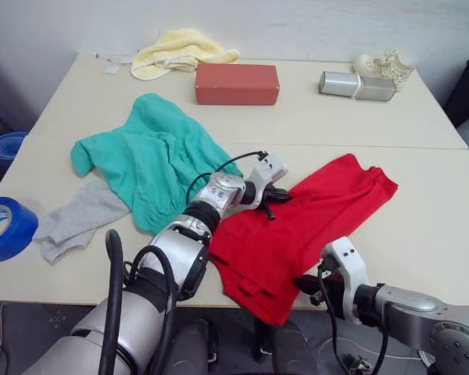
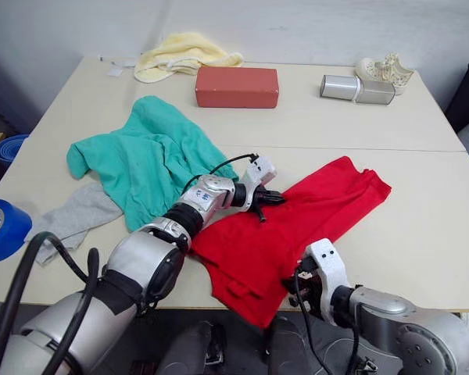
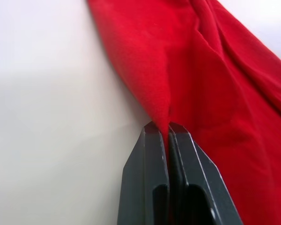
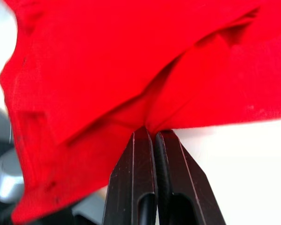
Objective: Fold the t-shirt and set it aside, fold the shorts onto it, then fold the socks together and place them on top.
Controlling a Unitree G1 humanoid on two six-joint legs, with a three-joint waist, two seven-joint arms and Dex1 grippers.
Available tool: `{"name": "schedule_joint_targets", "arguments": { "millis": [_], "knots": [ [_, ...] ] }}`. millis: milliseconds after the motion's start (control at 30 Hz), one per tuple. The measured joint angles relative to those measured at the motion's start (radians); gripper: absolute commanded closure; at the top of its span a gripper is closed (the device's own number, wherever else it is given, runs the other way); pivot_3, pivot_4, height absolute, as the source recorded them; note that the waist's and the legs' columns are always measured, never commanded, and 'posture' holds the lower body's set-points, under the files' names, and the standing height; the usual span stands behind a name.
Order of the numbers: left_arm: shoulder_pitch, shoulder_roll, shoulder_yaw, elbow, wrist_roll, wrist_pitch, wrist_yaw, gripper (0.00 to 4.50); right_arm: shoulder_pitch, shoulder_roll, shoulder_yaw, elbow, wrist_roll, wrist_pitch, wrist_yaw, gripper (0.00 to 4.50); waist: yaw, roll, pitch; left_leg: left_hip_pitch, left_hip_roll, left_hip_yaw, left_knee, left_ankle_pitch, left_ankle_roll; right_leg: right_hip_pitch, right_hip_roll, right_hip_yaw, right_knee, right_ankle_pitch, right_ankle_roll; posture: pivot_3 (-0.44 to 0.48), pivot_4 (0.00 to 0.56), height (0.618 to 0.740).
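The red t-shirt [image 1: 313, 223] lies crumpled across the front middle of the table, one end hanging over the front edge. My left gripper [image 1: 275, 197] is shut on its left edge, a pinch of red cloth [image 3: 166, 123] between the fingers. My right gripper [image 1: 311, 285] is shut on the shirt's front edge at the table's rim, cloth [image 4: 147, 125] caught in its tips. The teal shorts [image 1: 152, 156] lie spread to the left of the shirt. A grey sock [image 1: 78, 219] lies by the shorts' near left corner, partly under them.
A red brick-shaped block [image 1: 237, 83] and a pale yellow cloth [image 1: 176, 51] sit at the back. A silver box [image 1: 357, 86] and a white object [image 1: 384, 66] are at the back right. Blue tape rolls [image 1: 4, 226] sit at the left edge.
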Motion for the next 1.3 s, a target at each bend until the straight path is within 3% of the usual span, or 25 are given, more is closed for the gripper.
{"name": "schedule_joint_targets", "arguments": {
  "millis": [233,333,633,833,933,1133,1300],
  "knots": [
    [0.042,0.028,0.077,-0.058,-0.054,0.023,0.076,4.49,-0.043,-0.248,-0.08,0.173,-0.03,-0.072,0.137,4.5,0.007,0.001,0.001,0.0,-0.001,0.0,0.0,0.002,-0.003,0.0,0.0,0.0,0.0,0.0,0.001,0.0,0.15,0.74],
    [0.051,0.028,0.092,-0.107,-0.072,0.054,0.094,4.49,-0.05,-0.296,-0.074,0.223,-0.057,-0.122,0.173,4.5,0.016,0.001,0.002,-0.001,-0.001,0.0,0.0,0.003,-0.005,-0.001,0.0,0.0,0.0,0.0,0.0,0.0,0.15,0.74],
    [0.29,0.078,0.033,-0.547,-0.079,0.222,0.114,4.49,-0.069,-0.367,0.006,0.366,-0.148,-0.303,0.312,4.5,0.022,0.003,0.003,-0.001,-0.001,0.002,0.001,0.004,-0.006,-0.001,0.0,0.001,0.001,0.0,0.001,0.0,0.15,0.74],
    [0.39,0.145,-0.018,-0.744,-0.079,0.321,0.1,2.9,-0.045,-0.326,0.008,0.432,-0.225,-0.494,0.375,4.5,0.022,0.004,0.003,0.0,-0.001,0.002,0.002,0.004,-0.007,0.0,0.0,0.001,0.003,0.0,0.001,0.0,0.15,0.74],
    [0.415,0.192,-0.039,-0.805,-0.09,0.327,0.042,1.92,-0.036,-0.327,-0.003,0.453,-0.237,-0.554,0.428,3.81,0.022,0.005,0.003,0.0,-0.001,0.001,0.002,0.005,-0.007,0.0,0.0,0.001,0.003,0.0,0.001,0.0,0.15,0.74],
    [0.454,0.349,-0.098,-0.935,-0.136,0.221,-0.207,0.06,0.129,-0.406,-0.066,0.449,-0.29,-0.767,0.672,1.79,0.023,0.008,0.005,0.0,-0.001,0.001,0.002,0.005,-0.007,0.0,0.001,0.0,0.002,0.0,0.001,0.0,0.15,0.74],
    [0.491,0.459,-0.115,-0.99,-0.168,-0.025,-0.411,0.0,0.223,-0.438,-0.137,0.539,-0.41,-1.069,0.887,0.05,0.023,0.009,0.006,0.005,-0.001,0.001,0.003,0.004,-0.007,0.007,0.0,0.0,0.0,0.001,0.001,0.0,0.15,0.74]
  ]
}}
